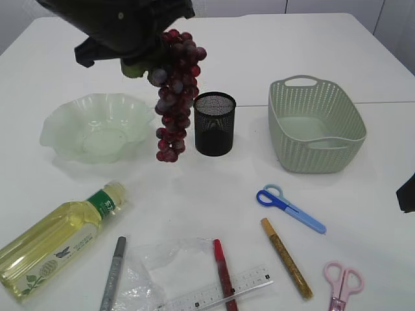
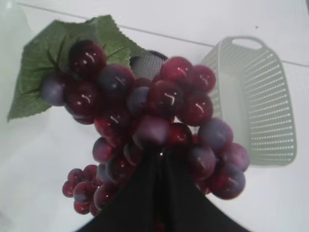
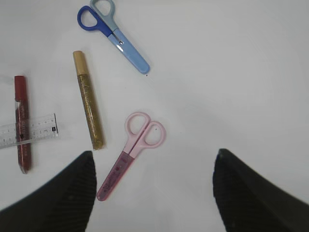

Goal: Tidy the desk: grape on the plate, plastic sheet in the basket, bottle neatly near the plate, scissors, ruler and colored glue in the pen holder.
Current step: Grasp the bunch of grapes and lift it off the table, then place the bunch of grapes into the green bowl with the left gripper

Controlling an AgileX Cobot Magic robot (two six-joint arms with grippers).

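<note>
My left gripper (image 1: pixel 139 61) is shut on a bunch of dark red grapes (image 1: pixel 174 91) and holds it in the air between the pale green plate (image 1: pixel 71 126) and the black mesh pen holder (image 1: pixel 214 123). In the left wrist view the grapes (image 2: pixel 145 121) and a leaf fill the frame above the shut jaws (image 2: pixel 159 193). My right gripper (image 3: pixel 154 193) is open and empty above the pink scissors (image 3: pixel 133 147). Blue scissors (image 3: pixel 118 36), gold glue (image 3: pixel 88 99), red glue (image 3: pixel 22 123) and the ruler (image 3: pixel 29 129) lie nearby. The bottle (image 1: pixel 55 240) lies at the front left, next to the plastic sheet (image 1: pixel 159 265).
The green basket (image 1: pixel 316 123) stands at the right, beside the pen holder. A grey glue pen (image 1: pixel 113 272) lies next to the plastic sheet. The red glue lies across the ruler. The right arm shows only at the exterior view's right edge.
</note>
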